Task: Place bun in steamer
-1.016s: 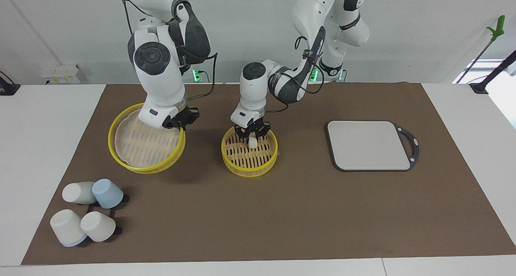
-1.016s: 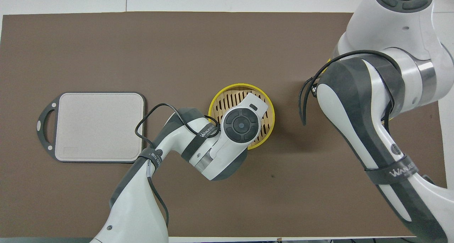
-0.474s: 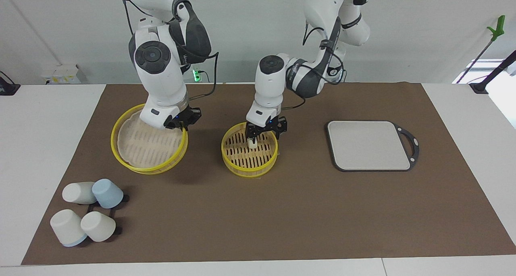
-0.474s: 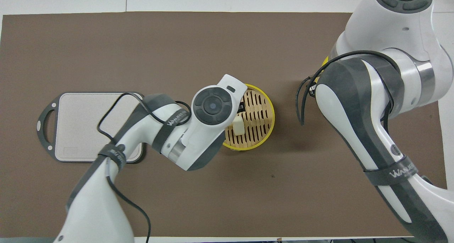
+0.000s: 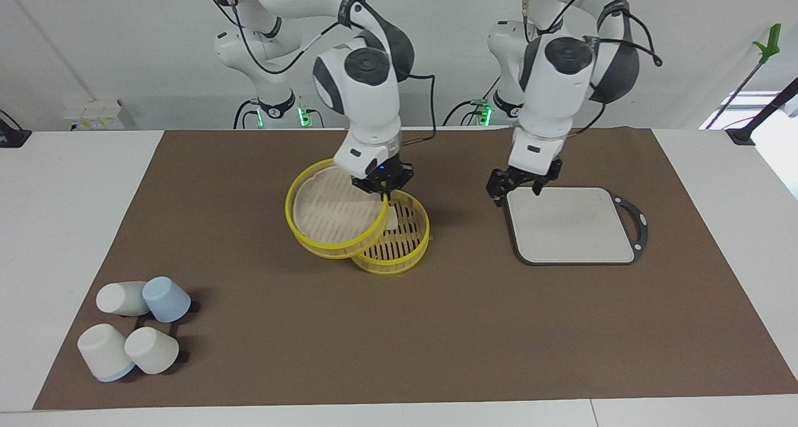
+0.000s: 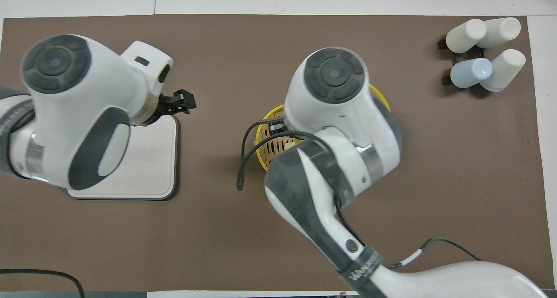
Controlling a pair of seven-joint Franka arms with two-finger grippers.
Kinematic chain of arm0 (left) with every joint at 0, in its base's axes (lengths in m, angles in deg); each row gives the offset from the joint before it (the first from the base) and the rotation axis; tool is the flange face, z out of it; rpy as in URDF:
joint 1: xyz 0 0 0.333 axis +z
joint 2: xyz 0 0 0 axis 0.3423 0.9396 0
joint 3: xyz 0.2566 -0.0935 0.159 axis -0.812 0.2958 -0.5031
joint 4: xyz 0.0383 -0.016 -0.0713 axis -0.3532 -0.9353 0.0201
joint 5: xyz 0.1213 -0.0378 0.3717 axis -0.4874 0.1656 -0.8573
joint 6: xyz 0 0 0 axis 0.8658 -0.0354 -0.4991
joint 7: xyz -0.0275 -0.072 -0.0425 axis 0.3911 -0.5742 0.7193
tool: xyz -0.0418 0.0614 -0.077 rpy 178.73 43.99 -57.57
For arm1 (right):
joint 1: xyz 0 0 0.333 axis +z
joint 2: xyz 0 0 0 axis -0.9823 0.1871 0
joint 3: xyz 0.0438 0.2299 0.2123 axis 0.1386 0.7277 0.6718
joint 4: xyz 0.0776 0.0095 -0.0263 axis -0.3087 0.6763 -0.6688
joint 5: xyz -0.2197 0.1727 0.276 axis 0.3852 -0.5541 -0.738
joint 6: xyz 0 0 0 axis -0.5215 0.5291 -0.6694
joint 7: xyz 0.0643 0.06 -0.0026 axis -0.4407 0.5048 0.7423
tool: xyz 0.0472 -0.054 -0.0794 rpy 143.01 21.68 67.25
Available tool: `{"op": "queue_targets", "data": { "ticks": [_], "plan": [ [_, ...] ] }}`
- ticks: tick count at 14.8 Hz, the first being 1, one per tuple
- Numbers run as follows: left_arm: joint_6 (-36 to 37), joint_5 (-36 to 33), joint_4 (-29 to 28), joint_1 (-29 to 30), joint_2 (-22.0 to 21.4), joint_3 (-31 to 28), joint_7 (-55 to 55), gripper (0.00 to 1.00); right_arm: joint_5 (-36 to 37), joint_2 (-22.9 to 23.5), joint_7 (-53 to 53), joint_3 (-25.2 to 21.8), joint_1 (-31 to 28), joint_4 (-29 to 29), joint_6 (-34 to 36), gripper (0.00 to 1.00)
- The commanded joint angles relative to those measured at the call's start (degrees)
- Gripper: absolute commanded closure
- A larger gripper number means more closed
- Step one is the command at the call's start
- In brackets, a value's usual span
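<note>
The steamer's lower tier [image 5: 399, 247] stands on the brown mat mid-table; a slice of it shows in the overhead view [image 6: 266, 146]. The pale bun [image 5: 392, 217] lies in it, partly hidden by the steamer's upper tier [image 5: 333, 210]. My right gripper [image 5: 381, 188] is shut on that upper tier's yellow rim and holds it tilted, partly over the lower tier. My left gripper [image 5: 515, 191] is open and empty over the corner of the grey board [image 5: 570, 224] that is toward the steamer. It also shows in the overhead view [image 6: 180, 103].
Several white and blue cups [image 5: 134, 327] lie at the right arm's end of the table, farther from the robots; they also show in the overhead view [image 6: 483, 50]. The grey board with black rim [image 6: 148, 167] lies toward the left arm's end.
My left gripper let go of the bun in the lower tier, rose and moved over the board. My right gripper carried the upper tier from the right arm's end to over the lower tier.
</note>
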Motion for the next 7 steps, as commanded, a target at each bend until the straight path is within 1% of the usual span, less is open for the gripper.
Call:
{"op": "queue_targets", "data": {
  "ticks": [1, 3, 4, 6, 7],
  "plan": [
    [3.43, -0.57, -1.18, 7.03, -3.22, 0.92, -7.92, 0.0, 4.87, 7.73, -5.3, -0.22, 3.96, -7.88, -2.14, 0.97],
    [6.06, -0.48, -1.09, 11.61, -4.63, 0.92, -15.92, 0.0, 5.33, 7.75, -5.4, -0.13, 4.15, -6.4, -3.82, 0.97],
    [7.38, -0.39, -1.09, 13.02, -5.77, 0.66, -19.44, 0.0, 5.42, 7.66, -5.4, -0.13, 4.24, -5.61, -4.26, 0.97],
    [10.37, -0.39, -1.09, 15.39, -7.71, 0.48, -26.3, 0.0, 5.42, 7.4, -6.1, -0.13, 4.94, -2.98, -8.2, 0.97],
    [11.17, -0.39, -1.18, 16.1, -8.32, 0.48, -28.24, 0.0, 5.42, 7.22, -6.71, -0.13, 5.64, -1.84, -9.0, 0.97]
  ]
}}
